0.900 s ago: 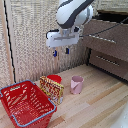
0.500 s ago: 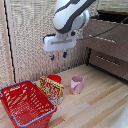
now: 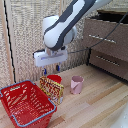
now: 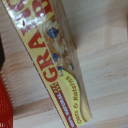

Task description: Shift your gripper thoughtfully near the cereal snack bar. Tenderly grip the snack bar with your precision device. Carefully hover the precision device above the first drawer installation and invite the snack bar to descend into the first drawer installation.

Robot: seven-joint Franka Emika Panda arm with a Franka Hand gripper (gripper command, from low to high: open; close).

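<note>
The cereal snack bar [image 3: 52,89] is a yellow packet with red edges, standing beside the red basket [image 3: 25,102] on the wooden floor. My gripper [image 3: 51,70] hangs just above it, its two blue-tipped fingers apart and holding nothing. In the wrist view the snack bar [image 4: 55,65] fills the frame diagonally, showing red lettering, and no fingers appear there. The first drawer installation [image 3: 104,33] is the upper drawer of the dark brown cabinet at the exterior view's right, with a thin silver handle. It lies well away from the gripper.
A pink cup [image 3: 76,84] stands just to the right of the snack bar in the exterior view. A red bowl [image 3: 54,78] sits behind the packet. The lower drawer [image 3: 111,62] has a similar handle. A beige wall panel stands behind the arm.
The gripper has come down and moved toward the exterior view's left, from higher near the cabinet to just above the snack bar. The snack bar, cup and basket have not moved.
</note>
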